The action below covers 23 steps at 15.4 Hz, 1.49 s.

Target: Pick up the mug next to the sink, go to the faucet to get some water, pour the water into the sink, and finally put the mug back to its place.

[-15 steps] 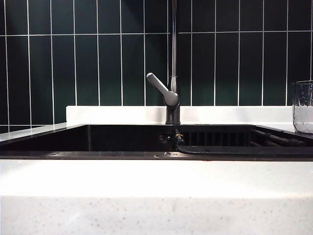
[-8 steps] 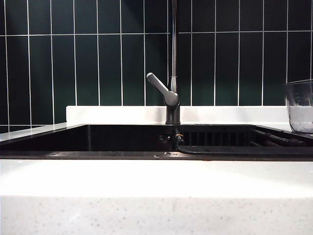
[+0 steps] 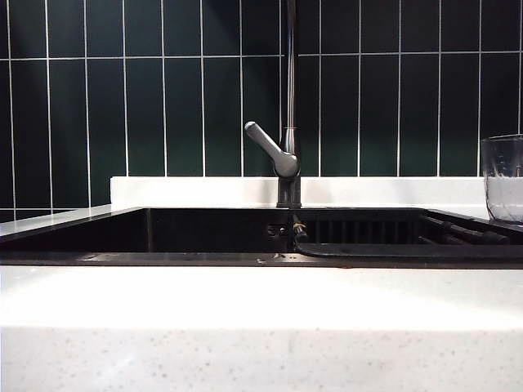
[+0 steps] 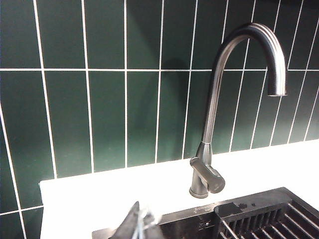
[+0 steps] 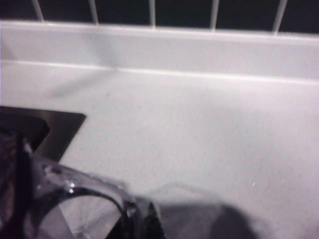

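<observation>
Well, the clear glass mug with flat-cut sides [image 3: 503, 178] stood on the white speckled countertop [image 3: 245, 302] at the far right, just beside the wide black sink [image 3: 147, 233]; the right gripper [image 5: 142, 219] was down at its handle, its dark fingers closing on the glass. The left gripper [image 4: 138, 225] hung near the back of the sink with its tips pressed together, holding nothing; it pointed toward the tall thin metal faucet [image 4: 214, 114].

I thought the smooth glass could slip out, since only the handle was pinched; a quick lift might tip it. On its way the mug could bump the grey lever handle [image 3: 270, 149] or the ribbed black drainer [image 3: 368, 229] between them; dark green wall tiles [image 3: 163, 106] stood behind.
</observation>
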Available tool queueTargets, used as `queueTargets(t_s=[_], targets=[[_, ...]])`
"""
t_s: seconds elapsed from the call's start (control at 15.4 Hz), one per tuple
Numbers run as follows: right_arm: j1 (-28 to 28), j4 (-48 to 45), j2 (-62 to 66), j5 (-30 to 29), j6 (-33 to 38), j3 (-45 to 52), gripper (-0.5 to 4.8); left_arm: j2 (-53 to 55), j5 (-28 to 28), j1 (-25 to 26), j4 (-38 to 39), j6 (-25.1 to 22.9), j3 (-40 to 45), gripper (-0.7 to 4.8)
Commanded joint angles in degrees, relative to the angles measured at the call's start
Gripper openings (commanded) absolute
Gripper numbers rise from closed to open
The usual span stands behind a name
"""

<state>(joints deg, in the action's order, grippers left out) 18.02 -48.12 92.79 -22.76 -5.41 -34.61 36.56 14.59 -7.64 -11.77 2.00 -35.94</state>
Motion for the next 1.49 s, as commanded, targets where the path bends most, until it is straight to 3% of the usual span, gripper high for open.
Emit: queueTargets(t_s=[0.06,0.71,0.97,1.23,1.49], targets=[[0.0,-0.2,-0.1,0.3,-0.5,-0.1,-0.01,-0.1,0.3,0.0,0.3,-0.1,-0.4,-0.06],[-2.4,0.5,-14.2,0.3,2.9,-0.5,-0.02,0.2,1.2,0.0,1.4,0.0,-0.4,-0.06],[-12.0,9.5,-15.9,1.9,2.9,-6.4,-0.02,0.5,2.3,0.0,1.9,0.0,-0.4,-0.06],[-23.5,17.9,-15.8,8.2,2.9,-13.8,-0.02,0.6,3.7,0.0,3.2,0.0,-0.4,-0.06],[-29.5,21.9,-13.6,9.8,4.0,-20.4,-0.02,0.6,3.7,0.0,3.1,0.0,-0.4,-0.06]])
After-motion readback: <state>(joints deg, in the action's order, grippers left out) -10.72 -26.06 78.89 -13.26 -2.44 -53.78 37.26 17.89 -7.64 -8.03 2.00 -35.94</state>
